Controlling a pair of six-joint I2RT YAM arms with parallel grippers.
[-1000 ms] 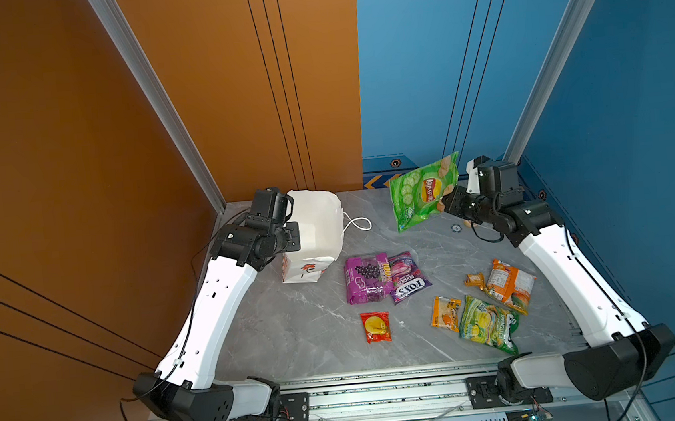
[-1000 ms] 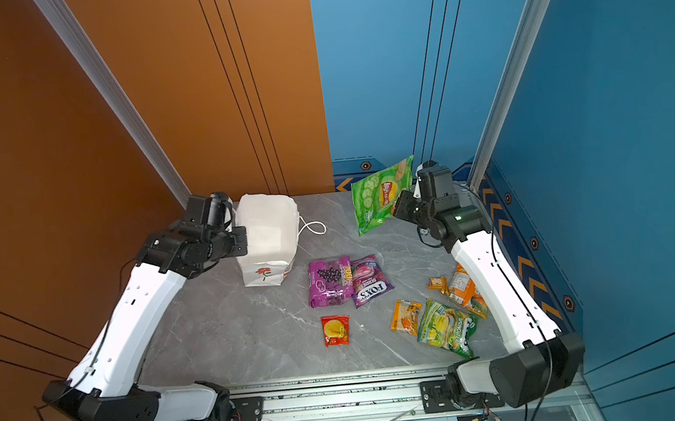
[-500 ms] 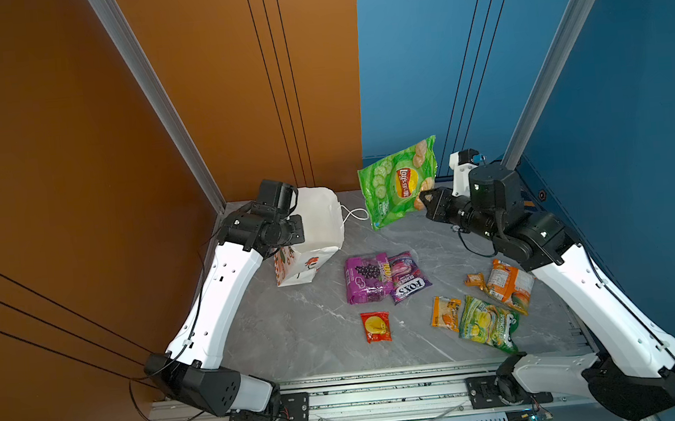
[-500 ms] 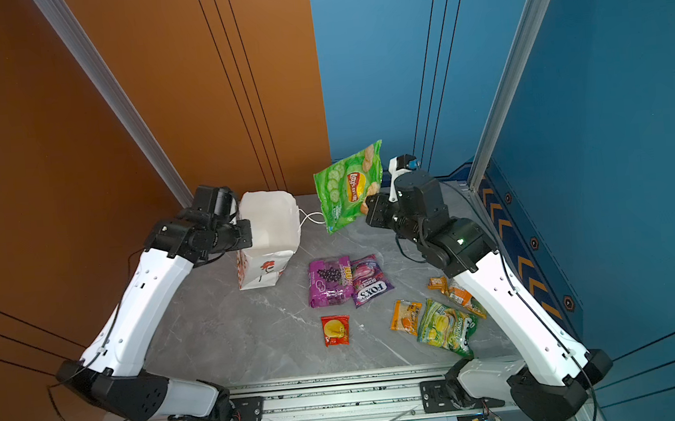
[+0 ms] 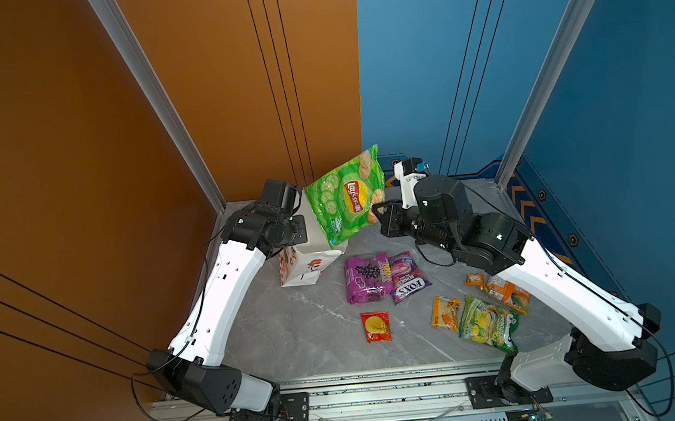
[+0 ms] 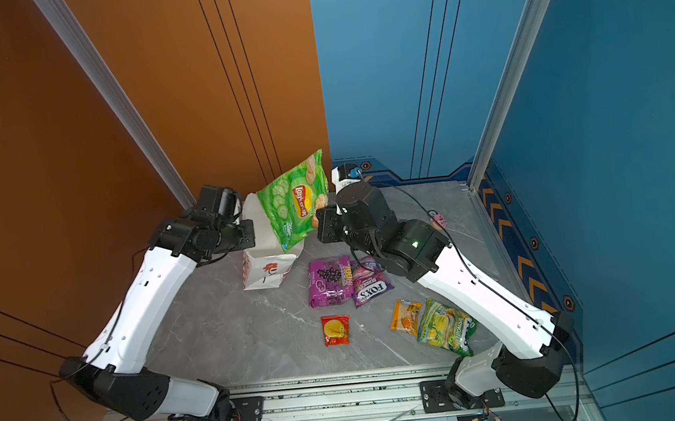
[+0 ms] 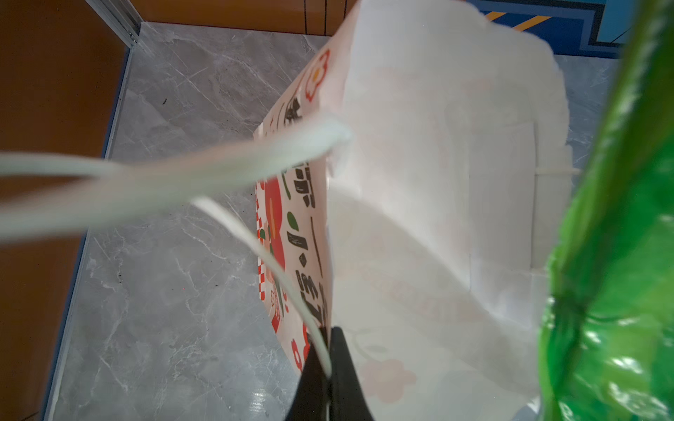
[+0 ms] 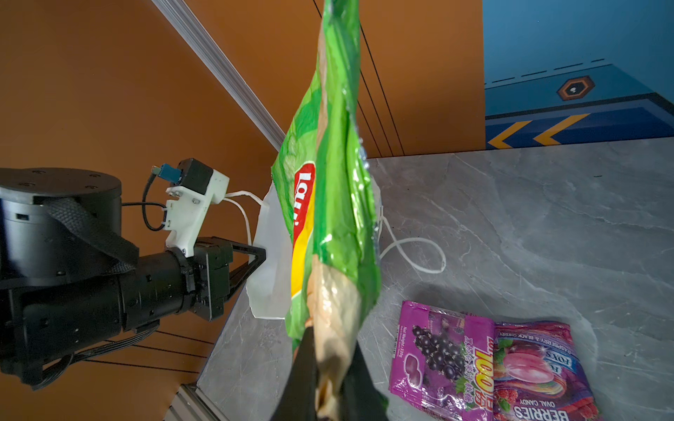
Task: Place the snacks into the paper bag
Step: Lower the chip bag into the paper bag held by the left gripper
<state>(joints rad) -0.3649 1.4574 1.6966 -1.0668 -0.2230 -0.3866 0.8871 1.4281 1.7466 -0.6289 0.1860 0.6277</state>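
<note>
**Status:** first packet in transfer; none can be confirmed inside the bag.

**Left gripper** (image 7: 328,337): clamped on the rim of the bag (image 5: 305,266), with one cord (image 7: 277,269) caught in the same pinch. This holds the mouth open. The bag is at the far left of the table (image 5: 306,347). It leans, and its base appears to rest on the surface.

**Right gripper** (image 8: 328,350): pinched on a side edge of the Lay's packet (image 5: 347,198). The packet hangs in the air at the bag's mouth. Whether its lower corner has passed the rim cannot be determined.

**Loose on the table, centre to near right:**
- grape packet (image 5: 364,278), touching the Fox's packet (image 5: 408,280)
- red packet (image 5: 376,327)
- orange packets (image 5: 445,313)
- green-yellow packet (image 5: 487,323)

**Handling assessment:**
- **Lay's packet:** it looks light and air-filled, in glossy film that is likely slippery, and its contents would crush under a squeeze on the body. The flat sealed edge is the proper hold.
- **Fit:** the packet is broad against the mouth, so it should go in corner first or edge-on.
- **Bag:** it is thin paper, light, and easily tipped or creased. A hold on the rim by the cord anchor is sound. A hard pull there risks a tear.
</note>
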